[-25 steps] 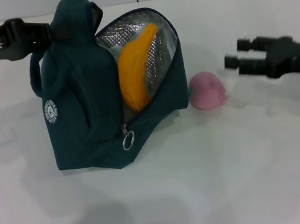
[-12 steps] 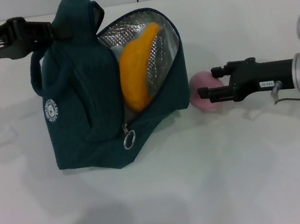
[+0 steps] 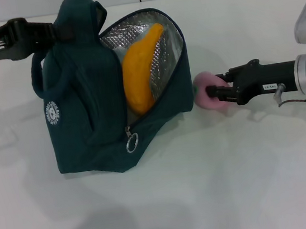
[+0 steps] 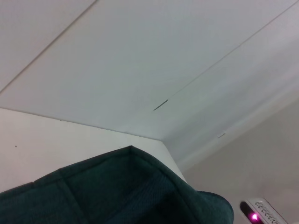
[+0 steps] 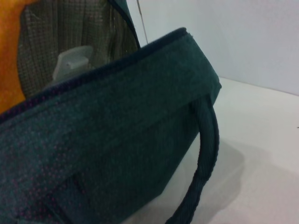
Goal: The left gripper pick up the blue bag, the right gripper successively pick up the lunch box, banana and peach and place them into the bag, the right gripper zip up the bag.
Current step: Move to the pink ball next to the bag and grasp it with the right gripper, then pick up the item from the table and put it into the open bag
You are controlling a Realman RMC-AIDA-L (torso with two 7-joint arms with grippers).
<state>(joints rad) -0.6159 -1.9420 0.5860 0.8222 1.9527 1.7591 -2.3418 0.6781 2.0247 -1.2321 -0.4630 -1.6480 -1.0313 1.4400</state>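
Head view: I see the bag (image 3: 92, 100) standing on the white table (image 3: 209, 197), its mouth open toward the right and its silver lining showing, with the banana (image 3: 139, 71) propped upright inside against that lining. The ring zip pull (image 3: 131, 144) hangs low on the front edge, and a white round logo (image 3: 52, 113) sits on the near side. My left gripper (image 3: 56, 32) reaches in from the left at the bag's bunched top, clamped on the fabric there and holding it up. My right gripper (image 3: 213, 91) comes in level from the right, its fingers set on either side of the pink peach (image 3: 204, 97), which sits on the table just beside the bag's right corner; I cannot tell whether they are pressing it yet. In the left wrist view only a hump of the bag's fabric (image 4: 121, 191) shows against the pale wall. In the right wrist view the bag's rim (image 5: 117, 65) and one loop handle (image 5: 205, 154) fill the frame, and past the rim I make out the banana and a pale corner of the lunch box (image 5: 72, 63) down inside the lining.
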